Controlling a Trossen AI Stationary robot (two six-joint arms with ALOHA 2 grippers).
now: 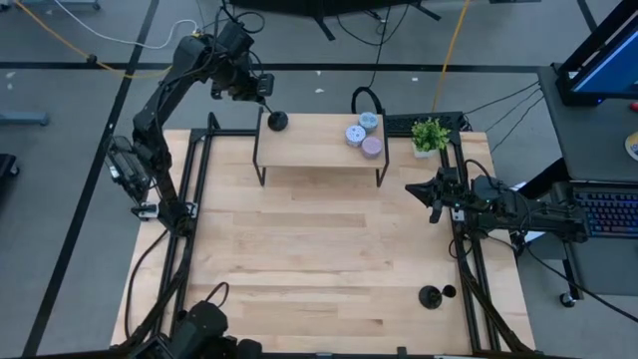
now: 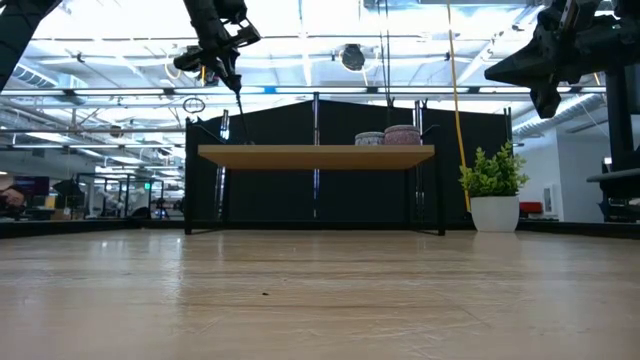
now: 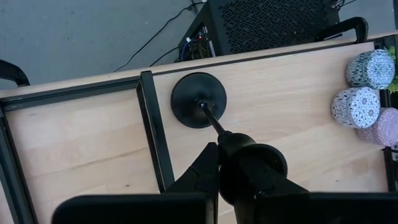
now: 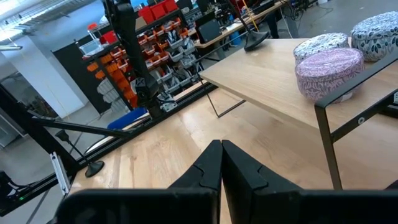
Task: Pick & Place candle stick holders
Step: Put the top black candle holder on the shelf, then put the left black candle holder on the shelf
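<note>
A matte-black candle stick holder [image 1: 277, 121] stands over the left end of the raised wooden shelf [image 1: 319, 150] at the table's far side. Its disc base [image 3: 199, 99] and thin stem [image 3: 212, 121] show in the left wrist view. My left gripper [image 1: 265, 92] is above it, shut on its top end. Another black holder [image 1: 431, 296] rests on its base on the table near the front right. My right gripper [image 1: 411, 187] hovers at the table's right side, shut and empty [image 4: 221, 148]. My left gripper holds the holder's top cup [image 3: 249, 163] between its two fingers, coming from above and slanting down. The stem leans a little [image 2: 238, 112]. The base is at the shelf's top surface; whether it rests there or is just above, I cannot tell.
Three pastel round pucks [image 1: 361, 135] sit on the shelf's right end, also seen in the right wrist view [image 4: 328, 62]. A small green potted plant [image 1: 430, 135] stands to the right of the shelf. Black frame rails run along the table's left and right sides [image 1: 469, 269].
</note>
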